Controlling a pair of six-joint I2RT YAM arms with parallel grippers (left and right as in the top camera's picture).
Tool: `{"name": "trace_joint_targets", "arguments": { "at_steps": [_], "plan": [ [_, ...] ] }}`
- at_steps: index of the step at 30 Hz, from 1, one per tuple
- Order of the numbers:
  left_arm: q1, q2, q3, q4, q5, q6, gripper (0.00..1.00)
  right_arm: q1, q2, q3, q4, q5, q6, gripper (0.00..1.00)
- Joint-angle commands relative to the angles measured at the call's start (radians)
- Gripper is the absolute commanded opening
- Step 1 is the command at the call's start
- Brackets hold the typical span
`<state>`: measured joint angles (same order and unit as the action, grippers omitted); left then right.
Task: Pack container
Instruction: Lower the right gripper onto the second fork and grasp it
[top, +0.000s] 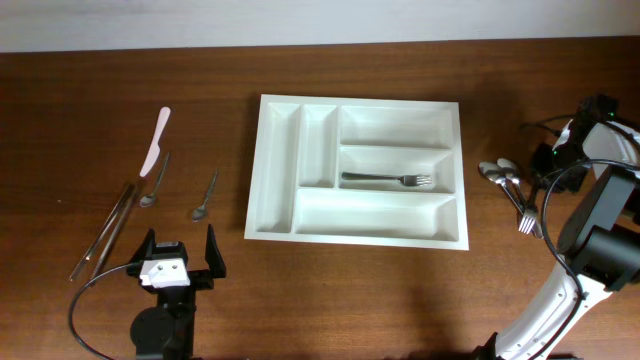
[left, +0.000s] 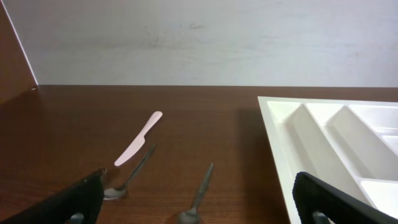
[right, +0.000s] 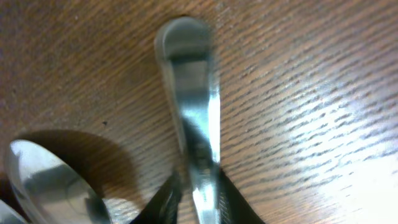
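The container, a white five-compartment tray (top: 300, 212), lies mid-table and shows at the right of the left wrist view (left: 280, 143). One fork (top: 388, 180) lies in its middle wide compartment. My left gripper (top: 181, 240) is open and empty near the front left, with two spoons (top: 205, 197) (top: 155, 182) and a pink knife (top: 156, 140) beyond it. My right gripper (right: 199, 196) is closing on the handle of a metal utensil (right: 189, 93) lying on the table. A spoon bowl (right: 43, 180) lies beside it.
Two long metal sticks (top: 105, 230) lie at the far left. Right of the tray lie two spoons (top: 497, 170) and a fork (top: 527, 215), with black cables (top: 545, 130) behind them. A wall stands behind the table.
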<state>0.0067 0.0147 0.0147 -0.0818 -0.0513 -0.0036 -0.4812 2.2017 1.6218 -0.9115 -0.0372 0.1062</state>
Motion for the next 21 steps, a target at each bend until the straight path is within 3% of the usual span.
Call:
{"name": "trace_joint_targets", "arguments": {
  "at_steps": [1,4,15,21],
  "plan": [
    [-0.004,-0.009,-0.005,0.0,0.011,-0.003,0.99,0.016,0.037,-0.044,0.003,-0.049,0.002,0.16],
    [-0.004,-0.009,-0.005,0.0,0.011,-0.003,0.99,0.016,0.037,-0.044,0.005,-0.049,0.002,0.04],
    [-0.004,-0.009,-0.005,0.0,0.011,-0.003,0.99,0.016,0.037,-0.036,0.003,-0.055,0.002,0.04],
    [-0.004,-0.009,-0.005,0.0,0.011,-0.003,0.99,0.016,0.035,0.059,-0.076,-0.061,-0.015,0.04]
  ]
}}
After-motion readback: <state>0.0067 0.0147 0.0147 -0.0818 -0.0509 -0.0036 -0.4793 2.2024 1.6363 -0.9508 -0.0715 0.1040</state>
